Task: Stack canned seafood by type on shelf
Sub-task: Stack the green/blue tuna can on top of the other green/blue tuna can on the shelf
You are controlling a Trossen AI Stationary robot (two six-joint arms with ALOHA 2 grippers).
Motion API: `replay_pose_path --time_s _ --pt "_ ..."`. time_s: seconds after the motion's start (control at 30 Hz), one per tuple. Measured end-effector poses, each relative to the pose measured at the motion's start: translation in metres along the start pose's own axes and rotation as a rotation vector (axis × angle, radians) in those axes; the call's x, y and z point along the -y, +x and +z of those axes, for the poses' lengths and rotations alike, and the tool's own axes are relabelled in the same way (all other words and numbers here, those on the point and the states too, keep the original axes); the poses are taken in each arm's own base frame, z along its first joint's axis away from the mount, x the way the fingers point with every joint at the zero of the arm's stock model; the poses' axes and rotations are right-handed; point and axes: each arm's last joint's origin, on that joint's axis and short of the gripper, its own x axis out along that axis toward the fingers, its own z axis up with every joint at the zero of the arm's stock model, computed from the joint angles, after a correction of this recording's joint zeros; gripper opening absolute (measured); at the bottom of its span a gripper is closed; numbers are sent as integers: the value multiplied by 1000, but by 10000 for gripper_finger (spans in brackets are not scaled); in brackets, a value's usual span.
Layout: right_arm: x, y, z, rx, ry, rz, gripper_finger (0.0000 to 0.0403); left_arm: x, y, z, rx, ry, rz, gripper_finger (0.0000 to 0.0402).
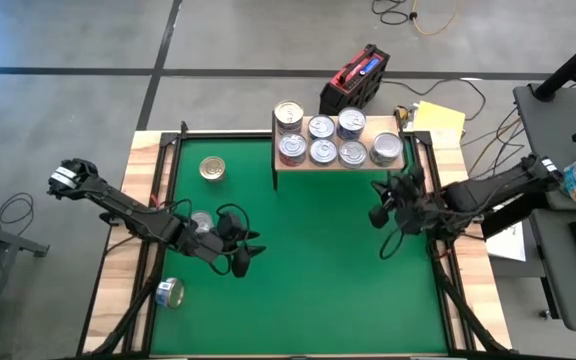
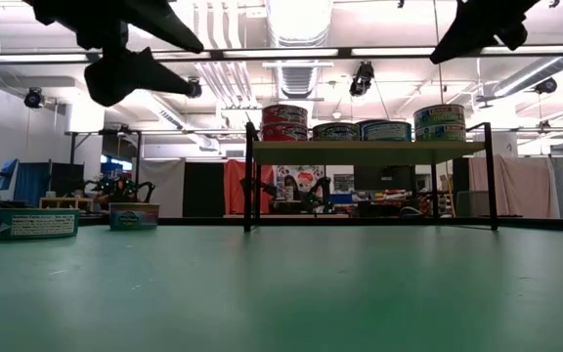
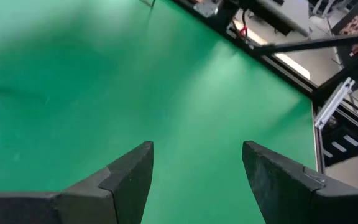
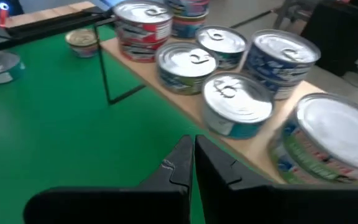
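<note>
Green matting [image 1: 308, 270] is crossed by the left gripper [image 1: 243, 252], held with fingers apart and empty over its left half. Three loose cans [image 1: 212, 168] are seen at the left. Eleven tins are gathered on the shelf [image 1: 343, 160] (far side); beside it, the right gripper [image 1: 380, 212] is pressed together.

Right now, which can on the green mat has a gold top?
The can at the mat's far left, standing by itself left of the shelf. Its lid is gold. The other two loose cans on the mat have silver tops.
</note>
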Motion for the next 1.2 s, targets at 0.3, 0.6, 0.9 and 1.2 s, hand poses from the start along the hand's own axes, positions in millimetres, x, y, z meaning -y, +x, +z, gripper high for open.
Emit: replay_pose_path --time_s 0.3,0.6,0.9,1.2 --pt "-27 2 -20 35 -7 57 9 -14 -2 -15 -187 -125 102 231" --pt "-38 9 -25 46 -25 30 9 -43 -16 -32 -436 -282 417 231" --pt "-48 17 -29 54 -45 4 9 -39 -32 -10 -497 -192 791 231" --pt "-51 19 -31 49 -56 -3 9 -46 -13 -22 -626 -52 974 231"
